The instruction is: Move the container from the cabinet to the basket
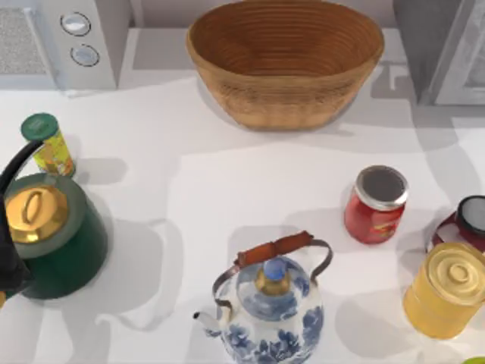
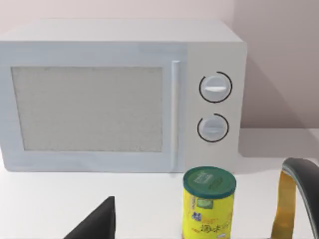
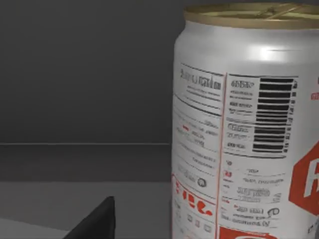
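Observation:
The container (image 3: 239, 129), a whitish-grey cylinder with printed labels and a dull gold lid, stands upright inside the cabinet's dark grey interior (image 3: 75, 74), very close to my right wrist camera. A dark tip of my right gripper (image 3: 97, 224) shows beside it, a short gap away. From above, the cabinet (image 1: 443, 53) is the grey box at the back right with a white-framed door panel. The wicker basket (image 1: 285, 61) sits at the back middle with nothing in it. My left arm (image 1: 9, 265) rests at the front left edge.
A pale microwave (image 1: 76, 42) stands at the back left. A yellow can with a green lid (image 1: 47, 144) and a green kettle (image 1: 49, 235) are on the left. A blue-white teapot (image 1: 269, 307), a red jar (image 1: 377, 203) and a yellow canister (image 1: 445, 290) are at the front and right.

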{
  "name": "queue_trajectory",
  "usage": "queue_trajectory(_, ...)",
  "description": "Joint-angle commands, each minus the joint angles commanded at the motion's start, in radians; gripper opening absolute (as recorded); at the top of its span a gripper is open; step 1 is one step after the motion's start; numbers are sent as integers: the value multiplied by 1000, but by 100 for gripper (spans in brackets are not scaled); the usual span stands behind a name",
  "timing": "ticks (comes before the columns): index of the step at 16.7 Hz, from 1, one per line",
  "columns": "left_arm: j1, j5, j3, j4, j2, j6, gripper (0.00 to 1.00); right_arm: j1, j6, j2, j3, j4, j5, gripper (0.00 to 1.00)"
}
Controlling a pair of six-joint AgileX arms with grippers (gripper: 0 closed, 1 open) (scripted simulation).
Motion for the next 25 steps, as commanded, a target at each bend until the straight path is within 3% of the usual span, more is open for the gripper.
queue_trajectory(18,0,0,0,0,0,0,100,-41,1,211,175,38,-36,100)
queue_trajectory(25,0,0,0,0,0,0,100,-41,1,211,175,38,-36,47)
